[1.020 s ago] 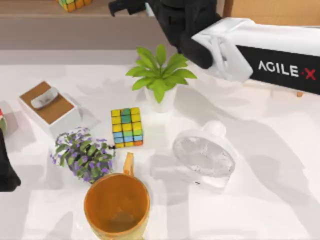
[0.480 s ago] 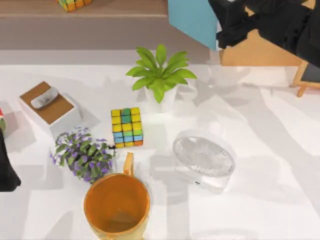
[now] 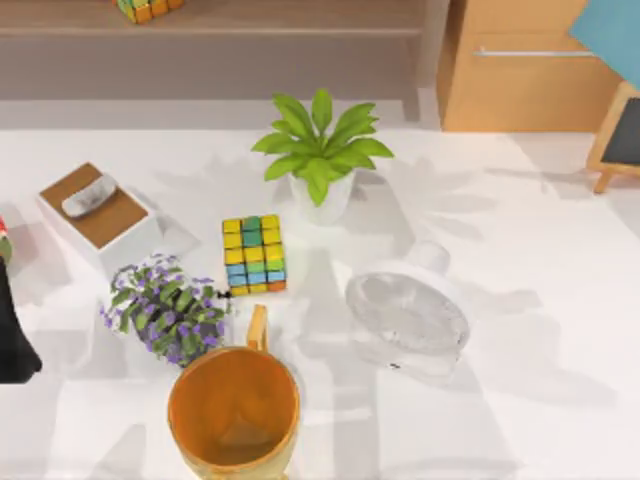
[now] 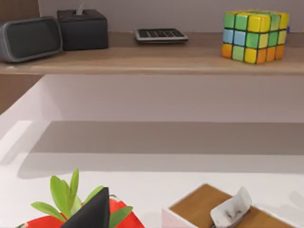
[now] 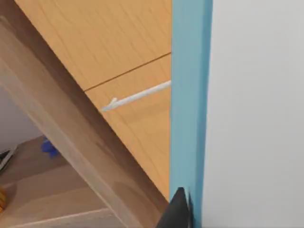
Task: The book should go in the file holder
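The thin teal-blue book [image 5: 187, 95] is held upright in the right hand [image 5: 183, 209], clenched on its edge, before the wooden cabinet [image 5: 123, 85]. The left hand's [image 4: 92, 213] grip cannot be told.

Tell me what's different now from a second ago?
The right arm swept off toward the top view's right, carrying the teal book with it; only the book's corner remains at the upper right edge, the right claw out of that view. The cube, plant, fan and orange cup stayed put.

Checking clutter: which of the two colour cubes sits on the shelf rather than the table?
The cube on the shelf at the top view's upper left edge; the other cube lies mid-table.
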Action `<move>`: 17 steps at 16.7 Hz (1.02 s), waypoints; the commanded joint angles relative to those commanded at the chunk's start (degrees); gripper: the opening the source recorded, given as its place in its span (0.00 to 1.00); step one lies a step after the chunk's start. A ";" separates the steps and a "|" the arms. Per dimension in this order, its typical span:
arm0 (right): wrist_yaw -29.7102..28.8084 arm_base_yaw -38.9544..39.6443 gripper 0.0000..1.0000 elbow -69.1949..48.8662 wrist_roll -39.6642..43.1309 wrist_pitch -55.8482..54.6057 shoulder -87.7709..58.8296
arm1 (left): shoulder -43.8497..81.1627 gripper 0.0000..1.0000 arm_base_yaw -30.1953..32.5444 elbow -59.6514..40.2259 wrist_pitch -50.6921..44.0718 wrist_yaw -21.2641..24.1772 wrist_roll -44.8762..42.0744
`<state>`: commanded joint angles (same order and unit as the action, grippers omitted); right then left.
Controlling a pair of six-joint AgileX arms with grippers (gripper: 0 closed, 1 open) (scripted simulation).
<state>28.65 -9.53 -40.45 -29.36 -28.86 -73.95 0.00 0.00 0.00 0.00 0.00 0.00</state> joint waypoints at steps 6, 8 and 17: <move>0.79 -21.14 0.00 1.99 -25.28 -4.26 -8.91 | 0.00 1.00 0.00 0.00 0.00 0.00 0.00; 0.23 -24.39 0.00 1.15 -32.89 -5.45 -14.22 | 0.00 1.00 0.00 0.00 0.00 0.00 0.00; -1.90 -20.65 0.00 -10.48 -53.34 -10.97 -33.26 | 0.00 1.00 0.00 0.00 0.00 0.00 0.00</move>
<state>26.75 -30.18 -50.93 -82.70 -39.83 -107.21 0.00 0.00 0.00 0.00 0.00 0.00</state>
